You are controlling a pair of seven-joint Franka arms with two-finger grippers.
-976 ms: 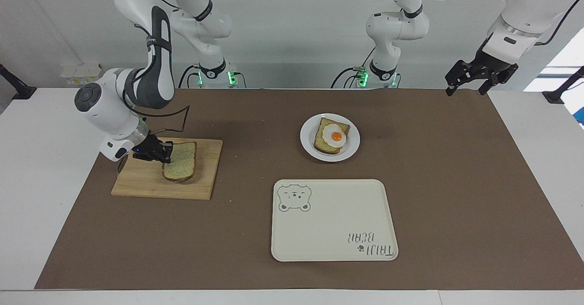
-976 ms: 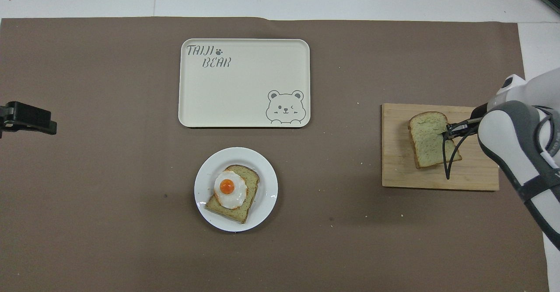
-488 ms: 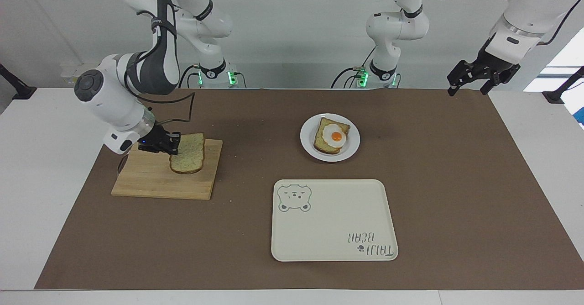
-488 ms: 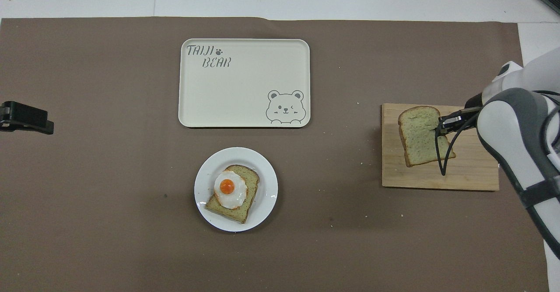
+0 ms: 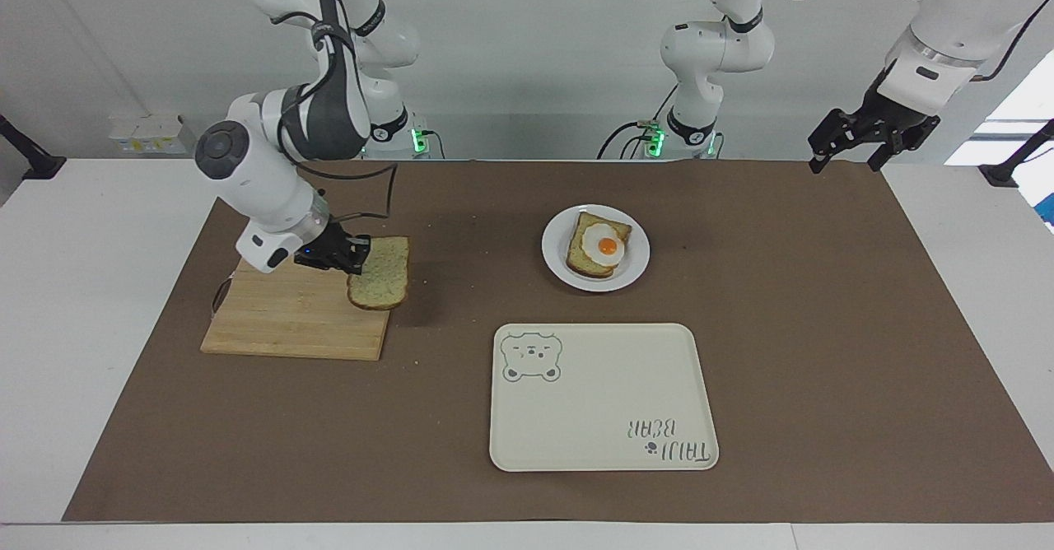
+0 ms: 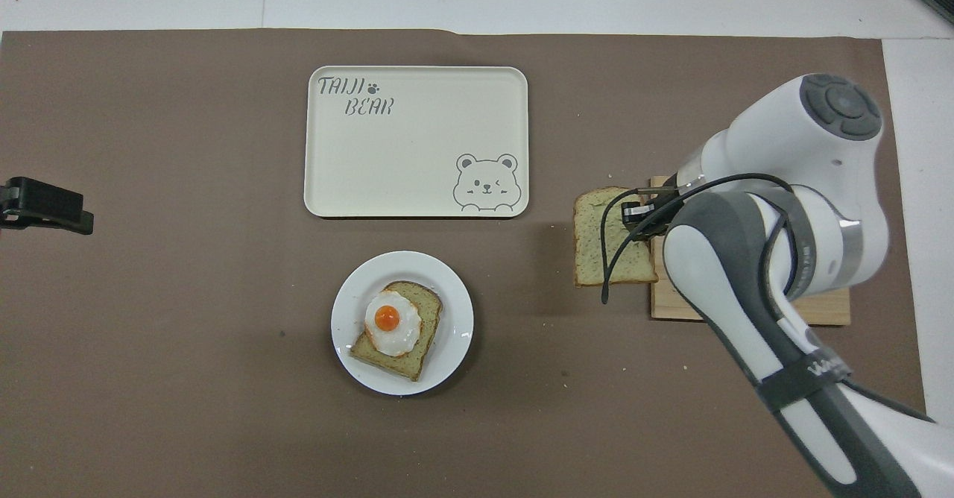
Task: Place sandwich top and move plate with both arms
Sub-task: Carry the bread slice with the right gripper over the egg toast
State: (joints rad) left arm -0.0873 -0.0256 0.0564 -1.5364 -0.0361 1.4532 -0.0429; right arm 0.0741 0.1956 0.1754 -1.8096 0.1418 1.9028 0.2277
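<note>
Tan speckled sandwich top (image 5: pixel 380 272) (image 6: pixel 605 237), brown-crusted, gripped by right gripper (image 5: pixel 356 254) (image 6: pixel 633 213).

The right gripper (image 5: pixel 356 255) holds the sandwich top (image 5: pixel 380 272) up over the edge of the wooden board (image 5: pixel 288 323).

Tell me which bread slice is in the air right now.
The plain sandwich top, held by the right end effector over the cutting board's edge; the egg-topped slice lies on the plate.
</note>
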